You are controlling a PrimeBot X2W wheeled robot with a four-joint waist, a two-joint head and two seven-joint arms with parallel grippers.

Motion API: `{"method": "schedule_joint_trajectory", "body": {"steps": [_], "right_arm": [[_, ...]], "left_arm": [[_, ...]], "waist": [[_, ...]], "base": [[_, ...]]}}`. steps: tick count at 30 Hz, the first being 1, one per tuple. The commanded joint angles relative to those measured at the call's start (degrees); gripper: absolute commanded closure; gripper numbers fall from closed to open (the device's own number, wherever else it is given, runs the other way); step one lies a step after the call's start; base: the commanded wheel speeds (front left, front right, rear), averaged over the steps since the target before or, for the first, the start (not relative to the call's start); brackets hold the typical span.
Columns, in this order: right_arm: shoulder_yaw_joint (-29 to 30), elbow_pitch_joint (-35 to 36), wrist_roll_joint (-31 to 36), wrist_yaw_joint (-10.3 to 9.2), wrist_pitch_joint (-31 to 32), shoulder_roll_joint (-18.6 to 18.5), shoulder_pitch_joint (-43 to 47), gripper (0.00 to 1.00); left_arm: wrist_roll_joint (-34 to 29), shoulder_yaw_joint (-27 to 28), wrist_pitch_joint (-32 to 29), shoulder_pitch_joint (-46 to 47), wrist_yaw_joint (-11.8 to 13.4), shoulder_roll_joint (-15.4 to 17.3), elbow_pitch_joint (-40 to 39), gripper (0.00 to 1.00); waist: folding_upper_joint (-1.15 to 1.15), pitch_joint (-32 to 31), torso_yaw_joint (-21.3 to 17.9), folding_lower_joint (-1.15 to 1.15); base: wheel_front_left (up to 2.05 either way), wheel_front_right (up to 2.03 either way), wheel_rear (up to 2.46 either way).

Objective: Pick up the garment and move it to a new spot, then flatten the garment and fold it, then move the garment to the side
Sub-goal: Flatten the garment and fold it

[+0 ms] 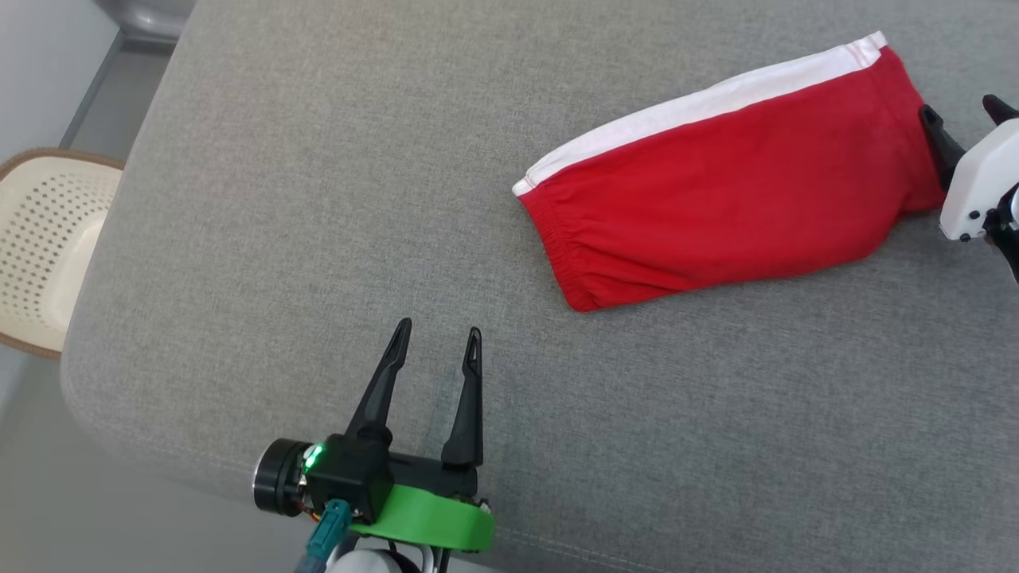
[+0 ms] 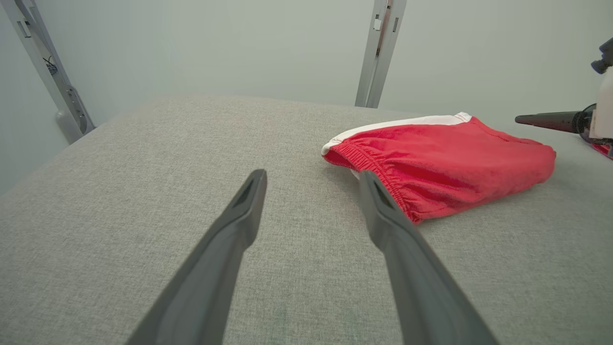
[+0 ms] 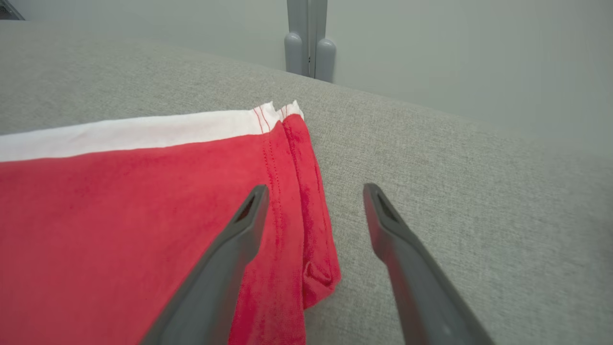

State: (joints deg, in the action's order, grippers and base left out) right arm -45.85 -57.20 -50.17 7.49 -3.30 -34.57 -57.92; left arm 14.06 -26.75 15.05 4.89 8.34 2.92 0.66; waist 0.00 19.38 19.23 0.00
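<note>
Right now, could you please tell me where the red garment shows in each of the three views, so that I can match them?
Head view: red garment at upper right, on the grey fabric surface.
Left wrist view: red garment right of centre, elastic waistband nearest.
Right wrist view: red garment across the left half, hem at centre.
Shared landmark: its white stripe, along the far edge in all three.

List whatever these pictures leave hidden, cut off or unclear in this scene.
- Head view: the right tool is cut off by the right edge.
- Right wrist view: whether its fingers touch the red garment cannot be told; one overlaps the hem.
- All views: the garment's underside and inner layers, hidden by its top layer.
- Head view: the basket, cut by the left edge and partly behind the grey surface; contents unclear.
</note>
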Motion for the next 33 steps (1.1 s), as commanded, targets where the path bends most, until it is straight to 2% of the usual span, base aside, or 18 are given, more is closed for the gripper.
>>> {"method": "schedule_joint_trajectory", "body": {"steps": [1, 6, 12, 13, 16, 17, 25, 33], "right_arm": [[-0.7, -0.2, 0.0, 0.01, 0.9, 0.1, -0.7, 0.0], [-1.8, -2.0, -0.7, -0.01, 3.1, -1.3, -3.0, 0.0], [-3.4, -4.2, -1.0, 0.01, 3.1, -0.3, -2.9, 0.0], [-3.7, -4.2, -1.1, 0.01, 3.1, -0.1, -2.7, 0.45], [-4.5, -3.8, -1.9, 0.01, 3.0, 0.0, -2.0, 0.45], [-4.6, -3.7, -2.4, 0.01, 2.9, -0.1, -1.8, 1.0], [-4.5, -2.4, -6.7, -0.06, -2.5, 0.1, 3.2, 1.0], [-5.6, 0.8, -9.7, -0.06, -6.4, -3.7, 8.5, 1.0]], "left_arm": [[0.3, -0.3, 0.1, 1.2, 0.4, 0.0, 0.1, 0.0], [1.0, -2.1, 0.1, 2.9, 0.4, 0.0, 0.3, 0.0], [0.7, -3.0, 0.1, 4.0, 0.7, 0.0, 0.7, 0.0], [0.5, -3.1, 0.1, 4.1, 0.7, 0.0, 0.8, 0.0], [-0.1, -2.9, 0.1, 4.5, 0.6, 0.0, 1.2, 0.0], [-0.3, -2.7, 0.1, 4.5, 0.6, 0.0, 1.3, 0.0], [-2.6, -0.6, 0.1, 2.7, -0.2, 0.0, 2.7, 0.0], [-4.1, 1.7, 0.1, 1.2, -1.2, 0.0, 2.8, 0.0]], "waist": [[0.0, 3.7, 2.7, 0.0], [0.0, 6.0, 3.6, 0.0], [0.0, 6.4, 3.3, 0.0], [0.0, 6.3, 3.2, 0.0], [0.0, 6.0, 2.4, 0.0], [0.0, 5.8, 2.2, 0.0], [0.0, 1.7, -2.9, 0.0], [0.0, -2.2, -9.3, 0.0]], "base": [[0.0, 0.0, 0.0], [0.0, 0.0, 0.0], [0.0, 0.0, 0.0], [0.0, 0.0, 0.0], [0.0, 0.0, 0.0], [0.0, 0.0, 0.0], [0.0, 0.0, 0.0], [0.0, 0.0, 0.0]]}}
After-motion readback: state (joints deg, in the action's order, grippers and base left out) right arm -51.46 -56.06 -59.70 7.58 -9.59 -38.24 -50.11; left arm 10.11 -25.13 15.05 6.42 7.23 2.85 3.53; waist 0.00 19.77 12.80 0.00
